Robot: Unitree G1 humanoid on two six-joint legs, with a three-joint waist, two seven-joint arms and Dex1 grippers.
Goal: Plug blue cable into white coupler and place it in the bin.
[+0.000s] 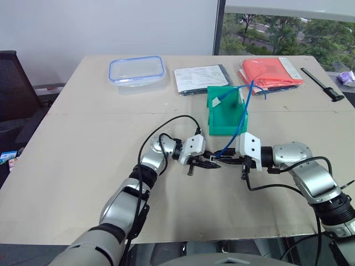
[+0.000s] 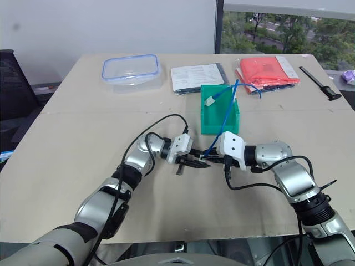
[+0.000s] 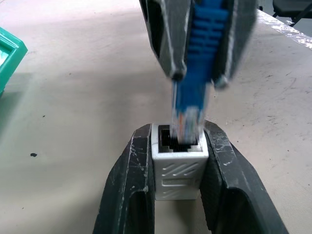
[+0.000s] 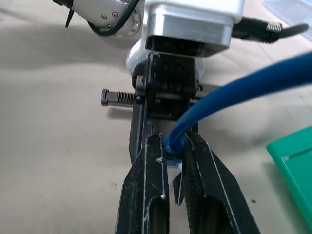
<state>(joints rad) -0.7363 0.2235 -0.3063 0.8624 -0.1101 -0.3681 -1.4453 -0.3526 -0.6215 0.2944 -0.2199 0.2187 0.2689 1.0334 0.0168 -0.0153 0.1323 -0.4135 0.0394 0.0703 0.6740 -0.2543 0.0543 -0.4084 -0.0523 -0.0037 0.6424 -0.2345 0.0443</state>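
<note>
Two grippers meet nose to nose above one table (image 1: 83, 183): the left gripper (image 3: 178, 161) pinches one white coupler (image 3: 178, 168), while the right gripper (image 4: 174, 168) clamps one blue cable (image 1: 239, 113) by its plug, whose tip sits at the coupler's socket. The cable loops back over one green bin (image 1: 222, 119) just behind.

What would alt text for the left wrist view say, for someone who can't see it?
Two black fingers of the left gripper clamp a small white coupler while the right gripper brings the blue cable plug to its dark socket. A green bin corner sits on the beige table.
</note>
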